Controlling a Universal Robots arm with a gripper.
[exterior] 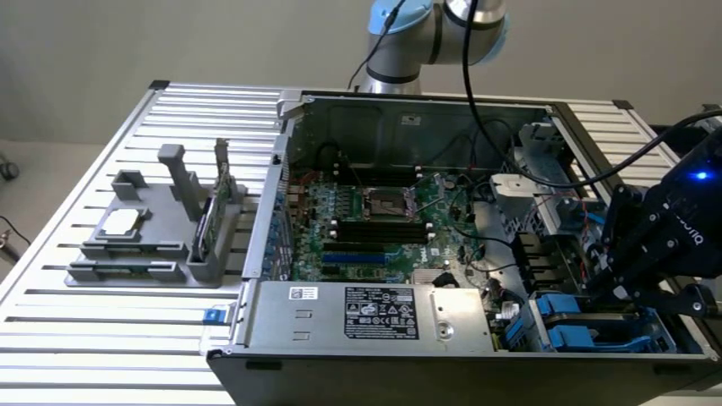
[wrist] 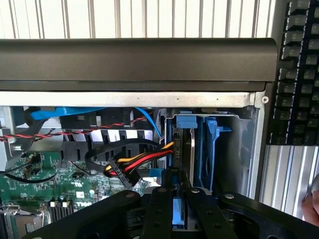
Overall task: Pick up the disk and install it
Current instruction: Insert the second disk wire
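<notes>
Grey metal open computer case (exterior: 384, 106) lies on its side on the white slatted table (exterior: 101, 152), with a green motherboard (exterior: 373, 224) on its floor, black memory slots and a square silver processor socket (exterior: 381, 203) among them. Big grey metal power-supply box with a black-and-white sticker (exterior: 378, 315) sits along the near wall. Drive bay at the near right corner of the exterior view holds blue plastic carriers (exterior: 576, 326).

Black robot gripper (wrist: 175, 199) hangs over that bay. Its fingers (wrist: 160, 209) are clamped on the flat silver-grey hard drive with blue plastic side rails (wrist: 185, 164), which stands on edge inside the bay, slotted beside another blue carrier (wrist: 212, 149). The drive's long axis runs down into the bay, narrow edge facing up toward the gripper. How deep it is seated, I cannot tell.

Black cable bundle with red, yellow and orange wires (wrist: 142, 162) lies just beside the bay.

Grey plastic parts holder (exterior: 152, 233) on the table, left of the case in the exterior view, carries a small square silver chip (exterior: 121, 222) and an upright green circuit card (exterior: 220, 190).
</notes>
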